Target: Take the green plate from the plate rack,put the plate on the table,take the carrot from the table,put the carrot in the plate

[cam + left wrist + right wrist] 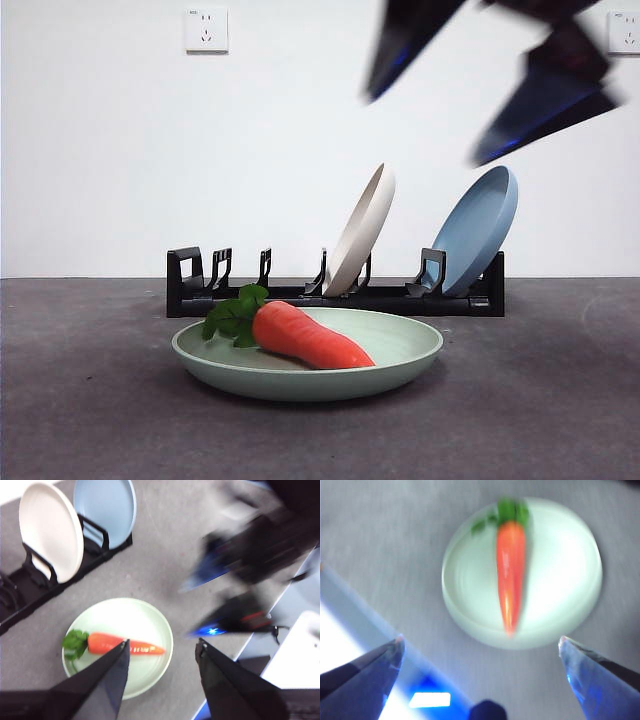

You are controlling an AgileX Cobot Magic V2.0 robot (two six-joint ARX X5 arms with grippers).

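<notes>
The green plate (400, 350) lies flat on the table (100, 400) in front of the plate rack (400, 298). Inside the plate lies the carrot (305, 338), its leaves pointing left in the front view. My right gripper (425, 130) hangs open and blurred high above the plate's right side, holding nothing. In the right wrist view its open jaws (481, 640) frame the plate (560, 580) and carrot (511, 570) from above. My left gripper (162, 644) is open too, high over the plate (125, 617) and carrot (102, 642), with the right gripper (189, 611) blurred beside it.
A cream-beige plate (362, 230) and a blue plate (480, 230) lean upright in the rack's right slots. The rack's left slots hold nothing. The table's edge and a white object (300, 650) show in the left wrist view.
</notes>
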